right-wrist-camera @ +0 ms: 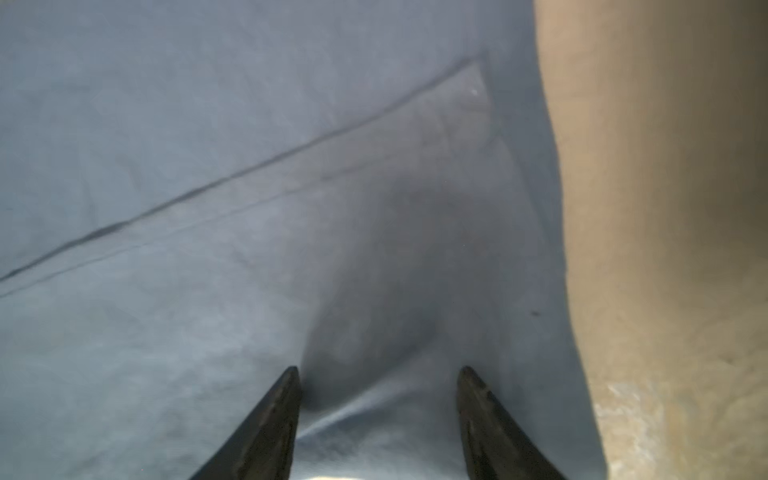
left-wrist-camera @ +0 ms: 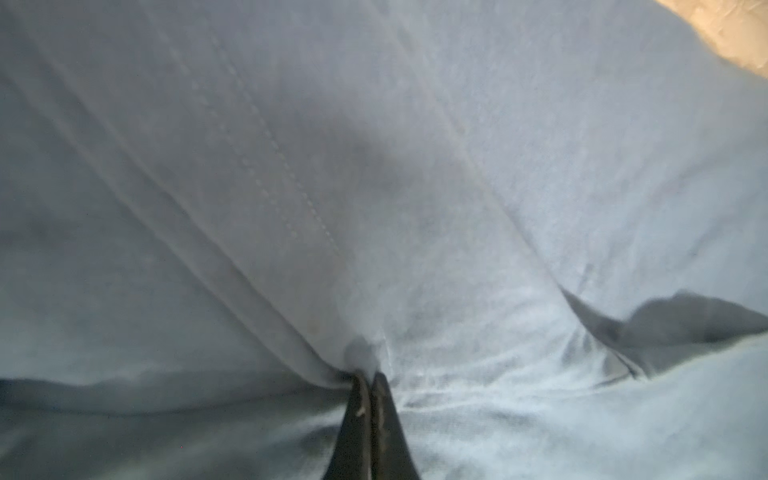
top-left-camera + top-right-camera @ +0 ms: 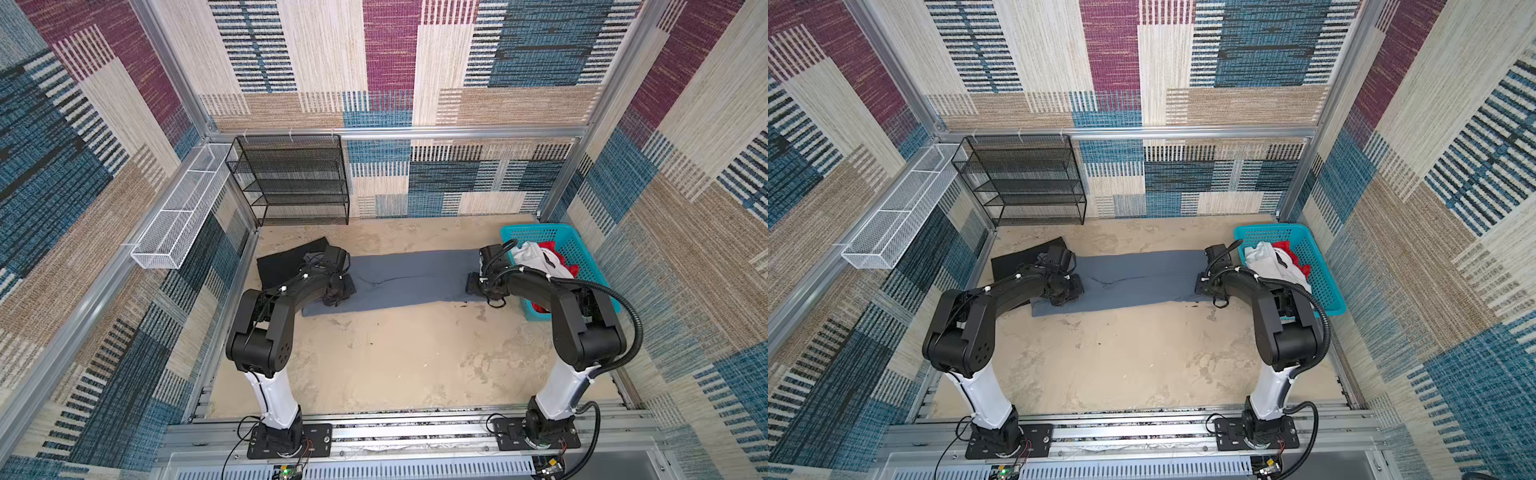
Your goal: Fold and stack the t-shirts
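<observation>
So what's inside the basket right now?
The basket holds a crumpled white shirt with a red shirt peeking out around it. Anything beneath them is hidden, and the right arm covers the basket's near corner.

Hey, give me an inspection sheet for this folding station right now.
Surface: sandy beige table, stained.
Job's things: blue-grey t-shirt spread across the middle; black t-shirt by its left end; white t-shirt and red t-shirt in turquoise basket.
Clutter: few dark specks.
Grippers: left pincer shut on blue-grey t-shirt; right pincer open, tips on same shirt.
Cables: black hose along right arm; thin wires at bases.
Surroundings: black mesh shelf, white wire tray, patterned carpet walls.
</observation>
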`<state>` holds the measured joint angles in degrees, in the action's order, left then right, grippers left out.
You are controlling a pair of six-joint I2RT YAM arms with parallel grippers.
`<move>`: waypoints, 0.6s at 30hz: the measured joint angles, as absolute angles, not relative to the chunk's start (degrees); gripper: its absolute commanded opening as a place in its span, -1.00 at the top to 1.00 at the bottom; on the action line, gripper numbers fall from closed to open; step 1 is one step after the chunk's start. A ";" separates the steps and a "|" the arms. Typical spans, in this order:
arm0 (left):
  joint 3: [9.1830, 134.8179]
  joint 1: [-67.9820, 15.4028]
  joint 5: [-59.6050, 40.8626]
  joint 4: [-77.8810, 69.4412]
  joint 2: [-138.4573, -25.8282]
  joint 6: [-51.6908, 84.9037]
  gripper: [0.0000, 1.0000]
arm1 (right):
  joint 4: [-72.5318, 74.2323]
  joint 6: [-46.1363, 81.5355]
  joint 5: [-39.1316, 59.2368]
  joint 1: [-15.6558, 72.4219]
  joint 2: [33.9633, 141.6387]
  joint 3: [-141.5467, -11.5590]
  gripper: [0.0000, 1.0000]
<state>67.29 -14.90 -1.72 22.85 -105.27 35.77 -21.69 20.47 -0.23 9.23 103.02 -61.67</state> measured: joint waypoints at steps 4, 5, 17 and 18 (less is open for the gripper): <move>68.23 -14.90 -1.83 23.49 -104.18 35.75 1.00 | -21.23 20.08 -0.16 8.19 102.30 -60.40 -0.23; 69.04 -14.90 -1.80 23.68 -103.92 35.66 1.00 | -20.99 20.03 -0.12 8.12 102.24 -60.14 -0.24; 88.07 -14.90 -1.45 31.03 -112.71 28.21 1.00 | -17.54 19.25 0.47 7.57 102.19 -58.63 -0.23; 91.09 -14.90 -1.65 32.27 -114.59 27.51 1.00 | -17.45 19.25 0.47 7.55 102.19 -58.59 -0.23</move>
<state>91.09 -14.90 -1.65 32.27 -114.59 27.51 -17.45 19.25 0.47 7.55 102.19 -58.59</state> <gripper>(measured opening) 0.051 0.617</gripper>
